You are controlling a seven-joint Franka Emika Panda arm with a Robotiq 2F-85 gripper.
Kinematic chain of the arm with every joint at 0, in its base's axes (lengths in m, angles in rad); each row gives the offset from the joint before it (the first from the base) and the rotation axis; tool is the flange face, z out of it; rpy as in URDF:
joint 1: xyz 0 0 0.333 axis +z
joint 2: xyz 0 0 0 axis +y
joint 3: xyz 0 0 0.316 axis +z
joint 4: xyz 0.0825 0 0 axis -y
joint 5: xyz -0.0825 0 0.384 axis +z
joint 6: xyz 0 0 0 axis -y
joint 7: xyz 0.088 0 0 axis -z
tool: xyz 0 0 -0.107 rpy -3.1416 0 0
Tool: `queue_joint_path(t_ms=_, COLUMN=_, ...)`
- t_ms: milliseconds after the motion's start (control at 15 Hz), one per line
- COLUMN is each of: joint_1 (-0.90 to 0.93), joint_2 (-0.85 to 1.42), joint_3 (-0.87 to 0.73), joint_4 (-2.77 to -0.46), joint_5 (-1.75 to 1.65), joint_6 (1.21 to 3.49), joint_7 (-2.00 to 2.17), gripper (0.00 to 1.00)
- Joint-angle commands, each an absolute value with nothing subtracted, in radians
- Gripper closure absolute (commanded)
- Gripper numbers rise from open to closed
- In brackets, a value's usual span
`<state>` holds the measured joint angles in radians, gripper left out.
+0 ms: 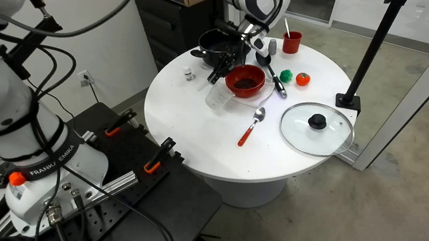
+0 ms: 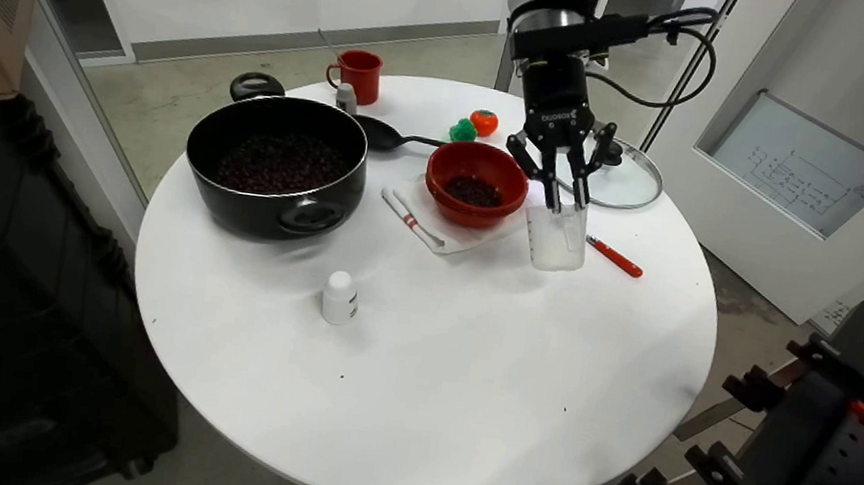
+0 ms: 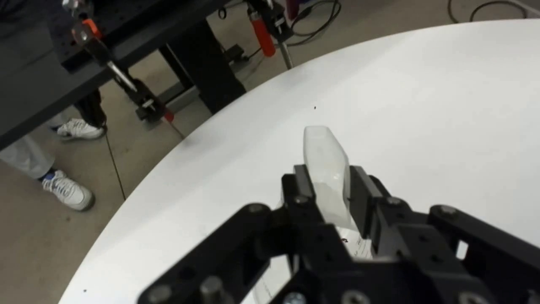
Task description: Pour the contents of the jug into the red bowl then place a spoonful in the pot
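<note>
Beyond the red-handled spoon [image 1: 248,132], the hand [image 2: 569,207] grips the clear, seemingly near-empty jug [image 1: 217,97] by its handle; as pouring looks complete, the jug is best lowered upright onto the worktop [image 1: 187,127], its base settled level before the grip is released. Just past it, the red bowl [image 1: 246,92] holds a shallow bed of dark, bean-like pieces [image 1: 245,83]; farther back, the uncovered black pot [image 2: 248,212] carries a broad layer of the like.

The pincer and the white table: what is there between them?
The translucent jug, which the pincer grips, is between them; an exterior view shows it.
</note>
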<state>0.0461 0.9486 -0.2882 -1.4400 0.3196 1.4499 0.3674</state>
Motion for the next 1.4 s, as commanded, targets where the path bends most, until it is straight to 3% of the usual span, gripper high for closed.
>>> queue_joint_path(t_ms=0, joint_1=0.086, joint_2=0.791, joint_3=-0.230, joint_4=-1.683, joint_5=0.181, joint_6=1.677, joint_7=0.318, gripper=0.93)
queue_joint_path(t_ms=600, joint_1=0.124, joint_2=0.527, joint_3=-0.084, joint_4=-2.141, joint_5=0.023, joint_6=2.251, joint_7=0.265, gripper=0.93)
queue_joint_path(t_ms=1333, joint_1=0.146, joint_2=0.285, joint_3=0.053, joint_4=-2.761, joint_5=0.044, joint_6=3.103, joint_7=0.200, gripper=0.93)
